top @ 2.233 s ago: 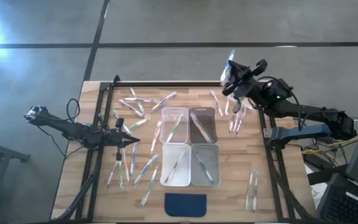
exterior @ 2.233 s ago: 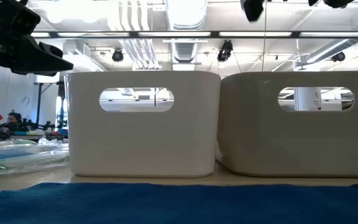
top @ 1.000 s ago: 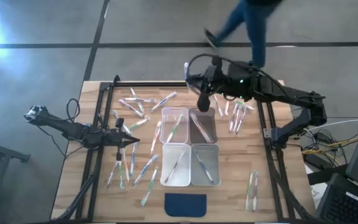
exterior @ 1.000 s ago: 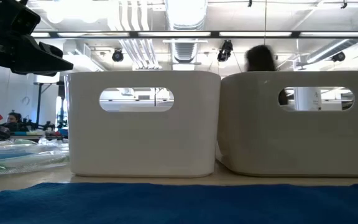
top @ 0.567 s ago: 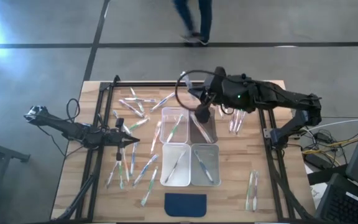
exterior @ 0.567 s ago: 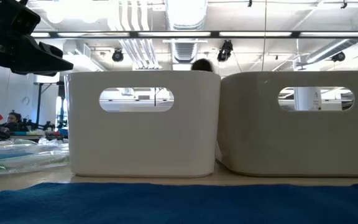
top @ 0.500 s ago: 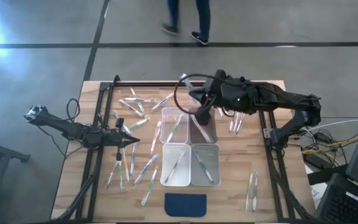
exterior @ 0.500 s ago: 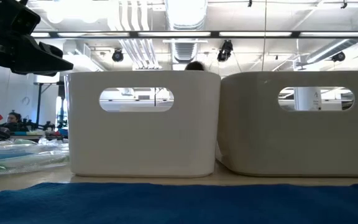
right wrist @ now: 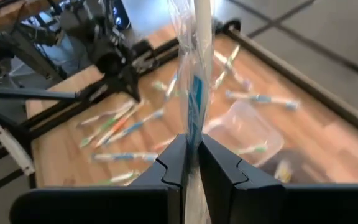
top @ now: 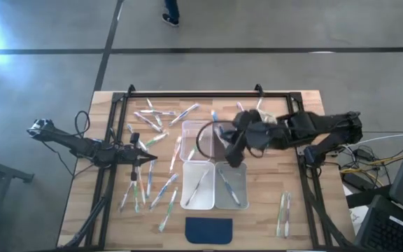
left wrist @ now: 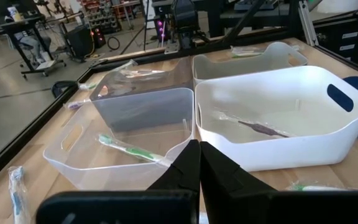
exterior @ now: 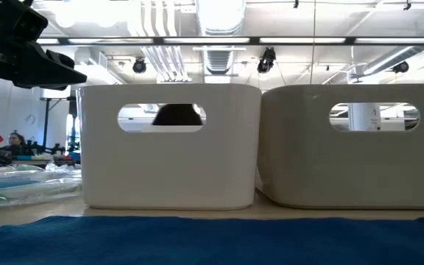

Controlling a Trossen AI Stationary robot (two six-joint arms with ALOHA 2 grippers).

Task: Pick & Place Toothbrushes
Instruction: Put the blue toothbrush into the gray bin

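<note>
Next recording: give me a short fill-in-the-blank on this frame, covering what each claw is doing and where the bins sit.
1. The right claw is shut on a wrapped ____ with a blue accent.
2. In the high view, the right claw hangs over the cluster of ____ clear bins.
3. The left claw is ____ and holds nothing.
4. The dark blue pad lies at the table's ____ edge, in front of the bins.

Missing words: toothbrush; four; shut; near
</note>
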